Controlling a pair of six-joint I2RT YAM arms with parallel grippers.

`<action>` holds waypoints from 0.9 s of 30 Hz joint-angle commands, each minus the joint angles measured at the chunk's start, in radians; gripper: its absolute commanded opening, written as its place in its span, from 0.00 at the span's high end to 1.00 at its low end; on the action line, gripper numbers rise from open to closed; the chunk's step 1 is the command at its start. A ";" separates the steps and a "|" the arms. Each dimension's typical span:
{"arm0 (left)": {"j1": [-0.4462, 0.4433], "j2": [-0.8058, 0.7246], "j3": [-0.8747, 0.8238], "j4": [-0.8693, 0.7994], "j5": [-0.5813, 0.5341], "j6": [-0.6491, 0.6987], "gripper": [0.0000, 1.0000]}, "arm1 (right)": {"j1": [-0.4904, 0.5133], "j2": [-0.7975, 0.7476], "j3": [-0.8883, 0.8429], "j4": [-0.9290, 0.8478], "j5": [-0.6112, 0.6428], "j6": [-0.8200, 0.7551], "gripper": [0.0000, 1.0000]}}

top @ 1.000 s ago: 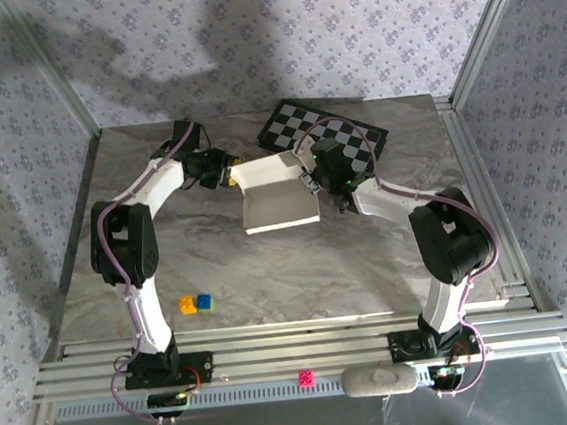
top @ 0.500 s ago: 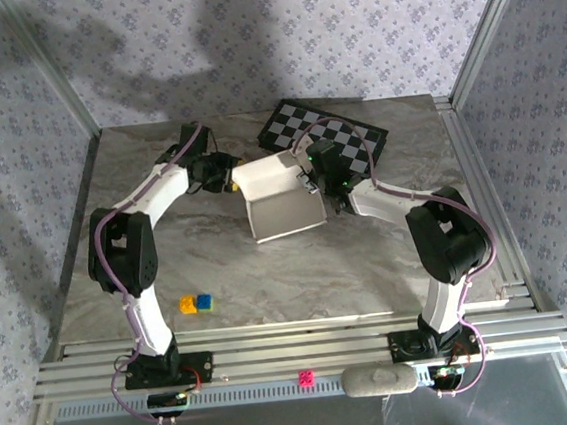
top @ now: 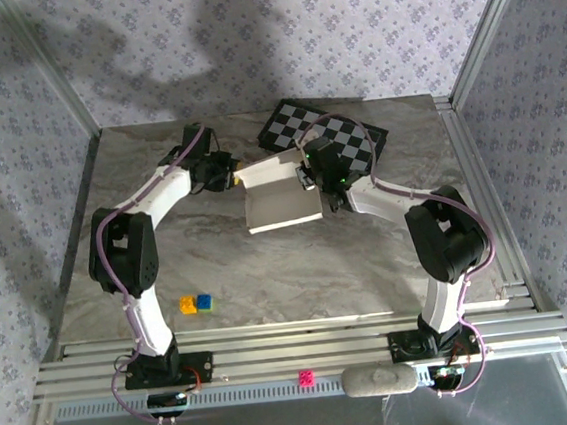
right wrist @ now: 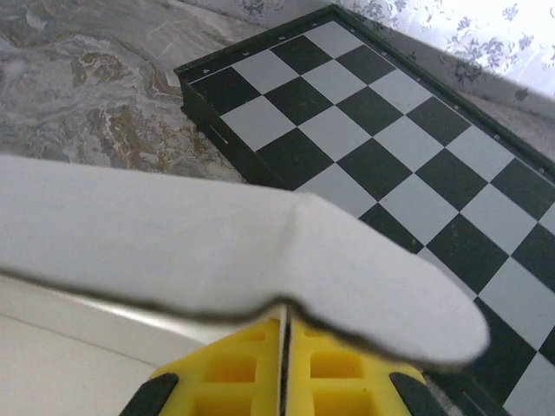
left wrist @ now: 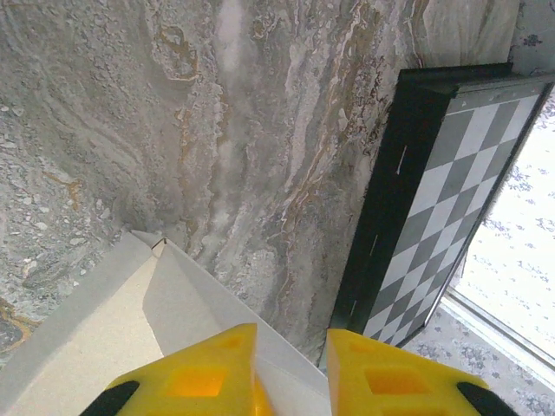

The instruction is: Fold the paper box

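Toward the far middle of the table (top: 299, 271) lies the paper box (top: 281, 205), white and shallow, its open side up, just on the near side of the chessboard (top: 290, 126). I reach it from both sides. My left pincer (left wrist: 292, 342) meets the box at its far left corner. In the left wrist view the yellow fingers (left wrist: 208, 373) stand narrowly apart, and a thin white edge of the box runs into the gap between them. I cannot tell whether they pinch that edge or merely straddle it. Beyond it I see bare marbled table and the chessboard's black rim to the right. My right pincer (right wrist: 284, 334) is at the box's far right edge and is clamped tight on the cardboard. In the right wrist view a sliver of white sits between the two yellow pads (right wrist: 234, 368), and a rounded flap of the box spreads across in front of them, tilted over the checkered squares behind. Well apart from all this, near the table's near left, a yellow block (top: 187, 303) and a blue block (top: 204, 302) sit touching each other.
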 commanded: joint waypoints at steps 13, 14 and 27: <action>-0.070 -0.105 -0.071 0.057 0.089 -0.206 0.80 | 0.001 -0.009 -0.071 0.023 -0.150 0.203 0.94; -0.071 -0.108 -0.069 0.053 0.085 -0.200 0.80 | 0.001 -0.015 -0.072 0.018 -0.150 0.211 0.93; -0.117 -0.156 -0.134 0.066 0.047 -0.135 0.86 | -0.002 -0.092 -0.172 -0.001 -0.179 0.305 0.82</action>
